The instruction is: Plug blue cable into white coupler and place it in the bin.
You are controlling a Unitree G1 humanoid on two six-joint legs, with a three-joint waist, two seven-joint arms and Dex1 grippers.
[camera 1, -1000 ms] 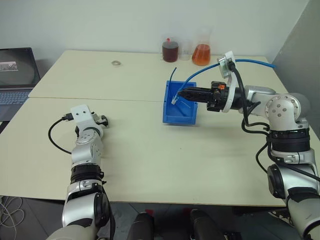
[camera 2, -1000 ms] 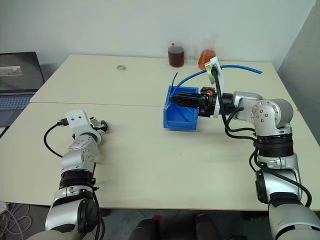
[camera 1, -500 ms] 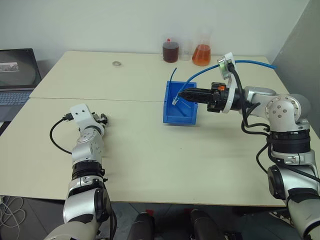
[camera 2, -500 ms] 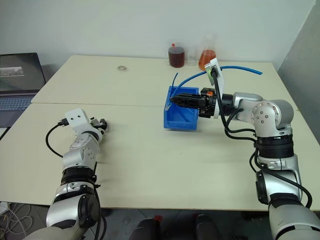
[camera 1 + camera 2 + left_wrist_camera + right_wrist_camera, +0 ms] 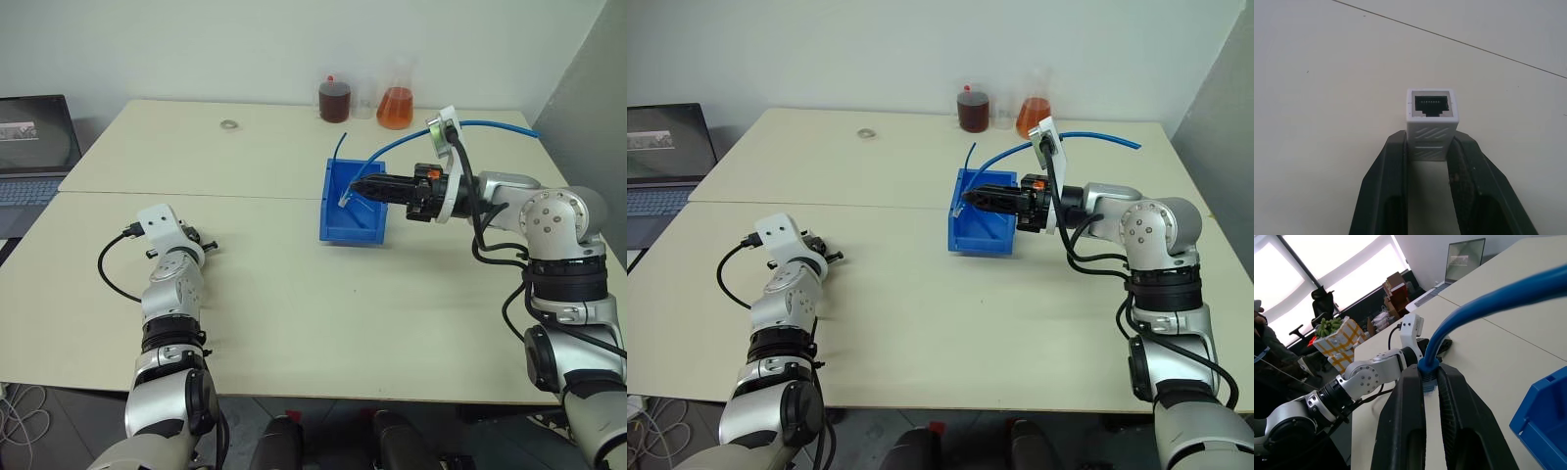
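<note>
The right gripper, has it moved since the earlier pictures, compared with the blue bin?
No. The right gripper hangs over the bin at the same spot as before, shut on the blue cable near its plug.

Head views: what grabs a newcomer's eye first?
The bright blue bin mid-table, with the right claw holding the blue cable plug end over it. Near the left edge, the left claw grips the white coupler, socket facing out. Three containers stand at the far edge.
</note>
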